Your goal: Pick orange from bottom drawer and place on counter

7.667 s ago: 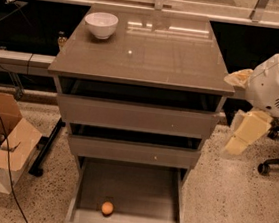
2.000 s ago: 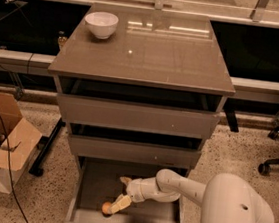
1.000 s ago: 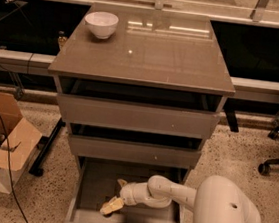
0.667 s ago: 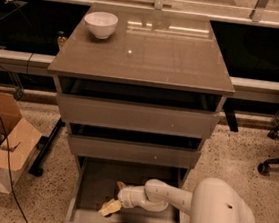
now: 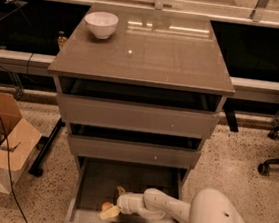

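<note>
1. We are looking down into the bottom drawer [image 5: 75,203], which is standing pulled out at the lower middle of the frame, its front edge almost reaching the bottom border.
2. Our gripper [image 5: 111,201] is sitting inside it, left of centre and near the front wall, and the arm [image 5: 166,207] is coming in from the lower right.
3. Its fingers [image 5: 110,213] are standing apart and are gripping nothing.
4. The orange [image 5: 106,206] is lying on the drawer floor just beside the lower finger, towards the front-left corner.
5. The middle drawer [image 5: 132,152] is overhanging the back of the open one.
6. The counter [image 5: 156,55] is filling the upper middle, with a bowl [image 5: 101,24] sitting at its upper-left corner and the rest of the top showing bare to its edges.
</note>
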Controlling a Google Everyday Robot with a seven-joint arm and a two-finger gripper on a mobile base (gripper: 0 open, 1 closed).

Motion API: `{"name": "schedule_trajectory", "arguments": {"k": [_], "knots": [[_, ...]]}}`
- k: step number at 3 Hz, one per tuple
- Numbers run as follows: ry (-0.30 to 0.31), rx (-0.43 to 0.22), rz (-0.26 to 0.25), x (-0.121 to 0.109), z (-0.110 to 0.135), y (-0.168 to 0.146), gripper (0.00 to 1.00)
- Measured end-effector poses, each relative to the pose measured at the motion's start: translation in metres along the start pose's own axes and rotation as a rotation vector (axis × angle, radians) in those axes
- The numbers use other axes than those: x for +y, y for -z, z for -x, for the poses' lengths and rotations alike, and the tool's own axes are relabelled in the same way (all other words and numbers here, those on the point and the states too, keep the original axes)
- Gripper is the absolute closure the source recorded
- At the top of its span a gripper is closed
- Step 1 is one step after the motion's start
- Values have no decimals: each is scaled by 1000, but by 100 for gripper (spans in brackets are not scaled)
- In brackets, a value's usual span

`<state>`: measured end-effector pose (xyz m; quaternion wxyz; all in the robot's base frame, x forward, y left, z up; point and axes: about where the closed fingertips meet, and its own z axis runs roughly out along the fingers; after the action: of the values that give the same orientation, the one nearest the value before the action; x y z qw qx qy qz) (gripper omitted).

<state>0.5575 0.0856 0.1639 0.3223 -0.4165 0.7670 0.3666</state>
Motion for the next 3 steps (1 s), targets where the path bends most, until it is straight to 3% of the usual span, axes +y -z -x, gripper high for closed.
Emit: {"name": "schedule_trajectory", "arguments": {"k": [1, 3], "knots": [[-31, -18, -16, -3, -19, -11, 2], [-57, -25, 5, 6, -33, -22, 47]]}}
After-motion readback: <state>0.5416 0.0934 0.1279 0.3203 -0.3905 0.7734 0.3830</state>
